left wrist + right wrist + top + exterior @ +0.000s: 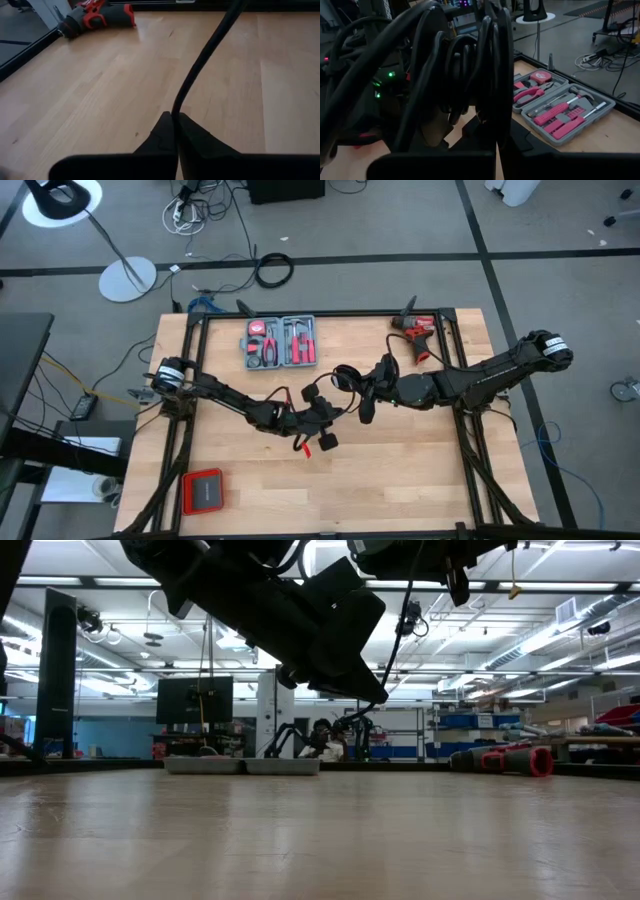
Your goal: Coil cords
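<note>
At the near left corner of the wooden surface (pixel 400 480) lies a flat red-edged case (pixel 203 491); no writing on it can be read. The left arm reaches in from the left edge toward the middle. Its tool, the left tool (pixel 322 420), is closed, and in the left wrist view the two dark fingers (pixel 162 137) meet on a thin black cable (pixel 200 65) that rises from between them, so the left tool is gripping the cord. A small black block (pixel 327 441) hangs or lies just beside that tool, with a short red piece next to it; whether it touches the surface cannot be told.

At the far side, left of centre, an open grey tool case (pixel 281 342) holds pink-handled hand tools and a round tape measure. No brand or label is legible in either the high view or the right wrist view.

The cord (pixel 345 377) sits at mid-surface between the two tools, gathered in loops. In the right wrist view several black loops stand upright directly in front of the right arm's fingers, pinched where the fingers close. The right tool (pixel 365 402) is closed on those loops.

Right of centre, near the far edge, a red and black power drill (pixel 418 332) lies on its side. Its markings cannot be read. The right arm extends off past the right edge.
</note>
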